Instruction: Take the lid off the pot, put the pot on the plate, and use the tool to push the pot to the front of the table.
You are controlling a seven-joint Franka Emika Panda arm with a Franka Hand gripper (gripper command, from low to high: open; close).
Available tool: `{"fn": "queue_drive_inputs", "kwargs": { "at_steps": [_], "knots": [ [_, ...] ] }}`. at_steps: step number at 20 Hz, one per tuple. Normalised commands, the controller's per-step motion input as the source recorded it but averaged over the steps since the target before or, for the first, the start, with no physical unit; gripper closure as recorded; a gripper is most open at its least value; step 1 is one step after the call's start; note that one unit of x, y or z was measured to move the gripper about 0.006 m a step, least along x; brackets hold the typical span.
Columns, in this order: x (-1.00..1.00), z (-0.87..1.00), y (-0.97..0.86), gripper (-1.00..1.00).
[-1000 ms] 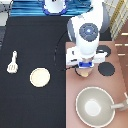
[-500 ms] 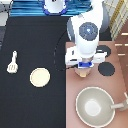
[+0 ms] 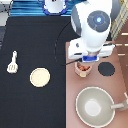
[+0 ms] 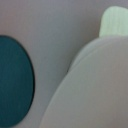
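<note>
So the gripper (image 3: 86, 62) hangs right over the pot (image 3: 83, 68), which sits on the pinkish-brown stove top (image 3: 112, 85) at the exterior view's right, likely because that's where the lid came off. It's gripping something, most likely the pot's lid. The arm's body hides most of the pot; only a small pale-pink rim with a reddish inside shows, and I can't make out the lid on it. The plate (image 3: 40, 77) lies bare on the black table (image 3: 35, 45), cream-tan and flat, well apart from the pot. The spatula (image 3: 12, 62) rests untouched near the exterior view's left. Just below the pot sits the big grey sink (image 3: 95, 106), beside a black burner (image 3: 107, 69).
</note>
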Motion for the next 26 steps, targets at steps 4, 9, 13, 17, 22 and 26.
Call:
{"fn": "queue_drive_inputs", "kwargs": {
  "at_steps": [4, 9, 13, 17, 22, 26],
  "knots": [
    [-1.00, 0.17, -0.17, 1.00],
    [-1.00, -0.23, -0.16, 1.00],
    [-1.00, -0.60, -0.16, 1.00],
    [-0.97, -0.68, -0.04, 1.00],
    [-0.75, -0.63, 0.01, 1.00],
    [-0.35, -0.58, 0.05, 1.00]
  ]
}}
